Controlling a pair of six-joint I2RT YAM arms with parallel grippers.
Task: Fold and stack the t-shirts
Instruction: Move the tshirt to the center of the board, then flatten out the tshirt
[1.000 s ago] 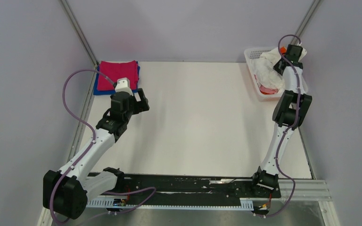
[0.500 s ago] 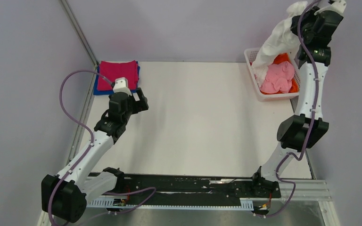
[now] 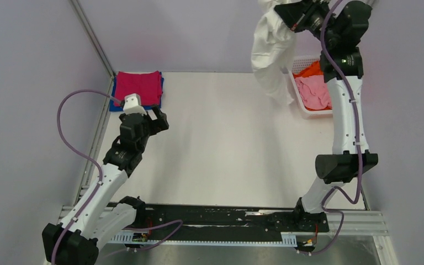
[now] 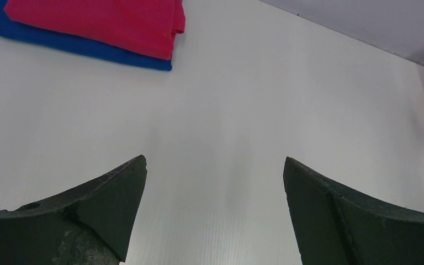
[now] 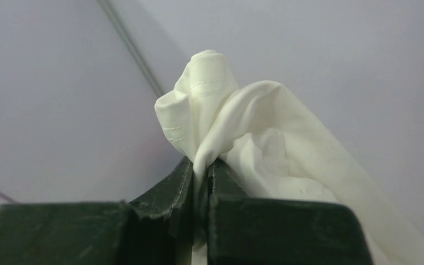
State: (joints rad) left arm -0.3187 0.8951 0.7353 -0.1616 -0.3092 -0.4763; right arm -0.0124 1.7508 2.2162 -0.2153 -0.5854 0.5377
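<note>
High up, the right claw (image 5: 200,175) pinches the white tee (image 3: 269,48), which hangs beside the basket (image 3: 311,114), while the left claw (image 4: 214,178) gapes wide over the table (image 3: 226,149).

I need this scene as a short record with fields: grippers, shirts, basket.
right gripper: shut on white t-shirt, held high
white t-shirt: hangs bunched, left of the basket
left gripper: open, empty, over the table
folded: magenta t-shirt on blue t-shirt, far left corner
basket: pink t-shirt and orange t-shirt inside, unfolded
</note>
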